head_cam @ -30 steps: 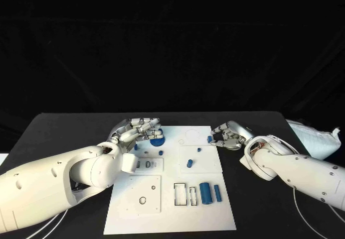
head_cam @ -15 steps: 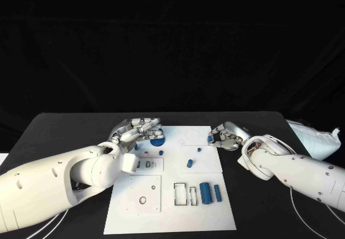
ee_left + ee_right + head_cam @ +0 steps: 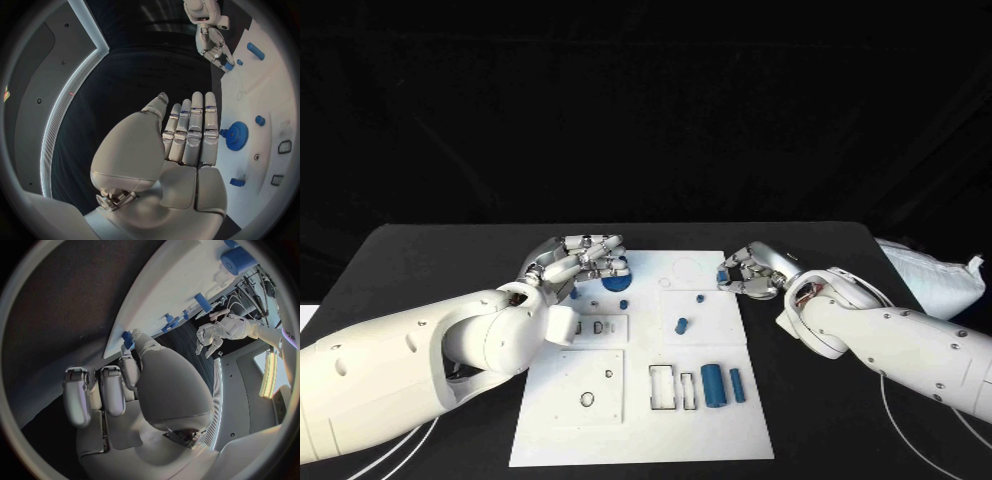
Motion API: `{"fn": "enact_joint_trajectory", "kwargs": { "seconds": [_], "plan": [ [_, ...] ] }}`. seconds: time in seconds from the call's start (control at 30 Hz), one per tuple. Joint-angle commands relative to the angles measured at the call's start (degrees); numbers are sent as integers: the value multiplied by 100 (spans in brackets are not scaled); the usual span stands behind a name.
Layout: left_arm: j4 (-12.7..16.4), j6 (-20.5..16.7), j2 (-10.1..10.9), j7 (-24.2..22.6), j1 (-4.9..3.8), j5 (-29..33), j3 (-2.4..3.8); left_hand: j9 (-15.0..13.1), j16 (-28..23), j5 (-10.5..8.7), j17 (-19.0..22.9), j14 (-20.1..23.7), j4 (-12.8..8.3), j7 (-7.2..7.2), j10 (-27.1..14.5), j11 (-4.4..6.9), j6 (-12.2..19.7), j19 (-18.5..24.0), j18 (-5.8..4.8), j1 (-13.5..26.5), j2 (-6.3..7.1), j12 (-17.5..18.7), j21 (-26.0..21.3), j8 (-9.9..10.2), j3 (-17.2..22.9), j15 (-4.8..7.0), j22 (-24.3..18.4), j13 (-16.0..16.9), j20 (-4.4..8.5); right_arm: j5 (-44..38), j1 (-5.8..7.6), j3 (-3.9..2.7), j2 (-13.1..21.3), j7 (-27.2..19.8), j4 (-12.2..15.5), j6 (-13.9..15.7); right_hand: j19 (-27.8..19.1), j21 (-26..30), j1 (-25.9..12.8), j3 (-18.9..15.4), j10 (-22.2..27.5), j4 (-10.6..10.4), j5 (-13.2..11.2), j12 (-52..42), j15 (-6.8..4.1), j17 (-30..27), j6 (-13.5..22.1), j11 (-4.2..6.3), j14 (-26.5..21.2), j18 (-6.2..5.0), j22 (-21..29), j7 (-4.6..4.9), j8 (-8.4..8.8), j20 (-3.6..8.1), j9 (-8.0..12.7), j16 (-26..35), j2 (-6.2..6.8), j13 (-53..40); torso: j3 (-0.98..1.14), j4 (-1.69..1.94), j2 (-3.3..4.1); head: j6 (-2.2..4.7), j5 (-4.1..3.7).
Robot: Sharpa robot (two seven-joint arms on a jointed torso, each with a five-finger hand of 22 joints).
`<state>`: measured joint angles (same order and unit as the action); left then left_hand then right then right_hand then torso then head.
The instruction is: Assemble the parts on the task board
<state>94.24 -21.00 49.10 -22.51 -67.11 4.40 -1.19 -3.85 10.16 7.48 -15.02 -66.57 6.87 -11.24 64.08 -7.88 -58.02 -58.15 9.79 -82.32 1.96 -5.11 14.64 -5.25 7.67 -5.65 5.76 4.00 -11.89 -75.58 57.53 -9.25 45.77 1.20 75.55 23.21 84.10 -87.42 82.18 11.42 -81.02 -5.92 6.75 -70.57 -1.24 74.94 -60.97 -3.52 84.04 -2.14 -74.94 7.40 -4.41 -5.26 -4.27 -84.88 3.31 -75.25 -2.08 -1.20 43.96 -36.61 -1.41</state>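
Black table (image 3: 430, 260) under a dark background carries the white board (image 3: 646, 420) at its centre.

Left side: the left hand (image 3: 577, 262) hovers over the board's far left corner, much where it was a second ago. In the left wrist view its fingers (image 3: 190, 132) are extended side by side, apart from the blue gear (image 3: 237, 136) beside them, and hold nothing. A small blue part (image 3: 623, 306) lies just nearer on the board.

Centre: a short blue peg (image 3: 679, 326) lies mid-board. Nearer the robot, a large blue cylinder (image 3: 713, 385) and a thin blue pin (image 3: 736, 386) lie beside two rectangular slots (image 3: 672, 389).

Right side: the right hand (image 3: 754, 272) has shifted slightly toward the board over the last second and now sits at its far right edge. Its fingers (image 3: 103, 390) are curled, with a small blue piece (image 3: 723, 281) gripped at the fingertips. Judgement: the right hand is already holding the small blue piece at the board edge, and no part appears seated yet.

Clearance: open table lies beyond the left and right edges of the board. A white object (image 3: 935, 275) lies at the table's right edge, well apart from the board.
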Motion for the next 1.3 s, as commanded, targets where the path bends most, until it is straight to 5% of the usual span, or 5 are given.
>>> {"fn": "enact_joint_trajectory", "kwargs": {
  "seconds": [0.03,0.7,0.87,1.13,1.3],
  "plan": [
    [20,58,-9,-21,-2,-26,4,9,-30,-25,-11,16,5,-43,13,-45,4,-3,64,27,1,22,-7,29,41,18,-8,-9,15,-120,3,2,-11,70,-15,-94,205,-30,7,40,-129,16,-44,-24,-36,683,-77,115,428,78,-960,-3,-40,35,-11,-32,-76,-180,1,1,3,-15,5],
    [33,28,6,-7,-2,-26,4,11,-37,-26,-17,18,4,-62,5,-58,17,-1,62,37,16,38,-10,43,39,11,-10,-10,11,-264,6,1,-57,45,49,334,204,-28,-135,100,-142,107,-100,-25,-183,673,-567,282,426,77,-960,-210,-244,167,-140,-18,-147,-197,0,1,-6,-90,24],
    [40,22,19,-11,-2,-26,4,11,-37,-26,-17,18,4,-62,5,-58,17,-1,62,37,16,38,-10,43,39,11,-10,-10,11,-147,6,-16,-71,129,119,452,214,-33,-225,125,-145,94,223,-12,-207,673,-575,312,427,81,-974,-237,-241,200,-167,-14,-184,-197,-5,4,-9,-91,32],
    [7,-25,72,-39,-4,-26,4,12,-40,-25,-21,19,0,-72,-2,-64,29,0,62,35,23,48,-11,53,42,8,-11,-11,9,-27,19,-103,-38,575,580,700,248,-53,-394,35,-213,55,443,-152,-209,747,-564,314,445,92,-1020,-237,-221,207,-189,-58,-73,-297,-1,3,-15,-79,88],
    [-51,-96,103,-216,-4,12,3,13,-40,-25,-22,18,-2,-74,-4,-66,32,0,62,35,25,50,-11,56,42,7,-12,-11,8,-150,44,-123,-92,833,955,417,174,-7,-401,55,-77,66,430,144,-191,563,-467,285,401,66,-915,-197,-148,201,-179,60,-91,-118,-37,48,-51,-162,220]
  ]
}}
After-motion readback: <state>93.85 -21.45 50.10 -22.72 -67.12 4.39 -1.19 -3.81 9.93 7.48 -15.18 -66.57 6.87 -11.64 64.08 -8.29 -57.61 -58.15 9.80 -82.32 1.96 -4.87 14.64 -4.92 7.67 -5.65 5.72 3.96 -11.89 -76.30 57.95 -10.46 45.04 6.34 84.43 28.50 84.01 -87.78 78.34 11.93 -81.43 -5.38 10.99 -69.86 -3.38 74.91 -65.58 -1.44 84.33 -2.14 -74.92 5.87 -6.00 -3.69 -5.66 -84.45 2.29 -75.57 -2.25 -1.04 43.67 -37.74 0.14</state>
